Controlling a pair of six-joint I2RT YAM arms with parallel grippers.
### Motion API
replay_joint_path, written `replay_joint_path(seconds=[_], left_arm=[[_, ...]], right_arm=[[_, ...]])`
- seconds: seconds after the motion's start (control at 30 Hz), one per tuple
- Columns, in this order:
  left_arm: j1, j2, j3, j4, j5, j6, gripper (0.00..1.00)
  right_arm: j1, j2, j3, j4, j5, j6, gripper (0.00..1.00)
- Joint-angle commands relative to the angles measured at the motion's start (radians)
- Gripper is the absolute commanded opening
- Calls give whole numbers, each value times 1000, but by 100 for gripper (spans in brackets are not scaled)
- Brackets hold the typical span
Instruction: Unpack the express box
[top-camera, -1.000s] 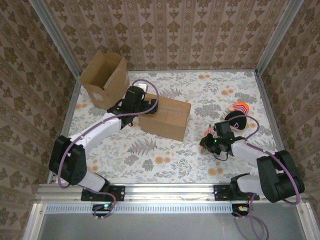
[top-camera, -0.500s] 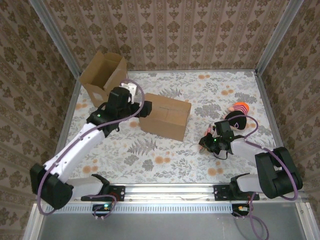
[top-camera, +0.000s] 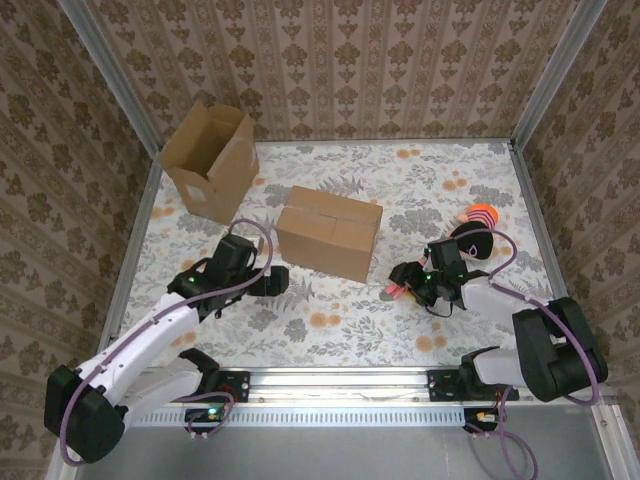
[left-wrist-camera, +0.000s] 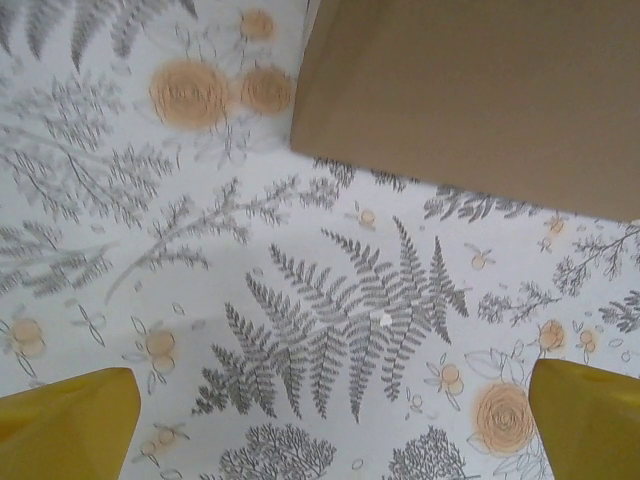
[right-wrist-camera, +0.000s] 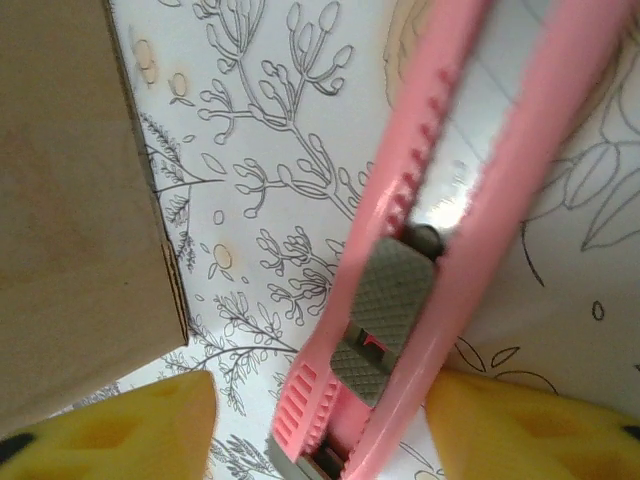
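2 cardboard boxes sat on the floral table (top-camera: 420, 180): an opened one (top-camera: 210, 160) at the far left corner, flaps up, and the express box (top-camera: 330, 235) near the middle, lying flat with its flaps shut and a seam running across its top. My left gripper (top-camera: 272, 281) hovered low over bare table just beside the box's near left corner, jaws spread wide with nothing between them. Its wrist view had the box's brown side across the top of the picture. My right gripper (top-camera: 402, 285) sat off the box's right end, with a small plush toy (top-camera: 476, 232) further right beside its arm. In the right wrist view a pink box cutter (right-wrist-camera: 430, 250) lay between the yellow fingers (right-wrist-camera: 150, 425) with a clear gap on 1 side, so I read those jaws as parted and not clamping it. I judged the box light and fairly stiff at its edges and corners, though its top panels would likely give under pressure and its smooth sides could slide on the patterned surface. I would have braced it at a short end or corner with the left arm and kept off the seam. The cutter looked slim, hard and slick, so pinching across its flat body near the grey slider seemed the surest hold.
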Motion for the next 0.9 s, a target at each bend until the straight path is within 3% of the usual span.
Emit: replay_joint_path(seconds=[0.0, 0.2, 0.4, 0.57, 0.87], left_arm=[[-13, -9, -28, 29, 13, -72, 98], [-19, 41, -56, 88, 7, -129, 91], [-24, 112, -74, 174, 22, -182, 90], [-24, 162, -74, 201, 26, -217, 90], [-20, 274, -27, 265, 0, -240, 90]], right_arm=[[-10, -18, -35, -133, 147, -22, 72], [-11, -157, -9, -257, 187, -76, 100], [-10, -294, 91, -420, 166, -173, 100], [-10, -304, 246, -524, 97, -293, 100], [-10, -101, 546, -493, 26, -481, 100]])
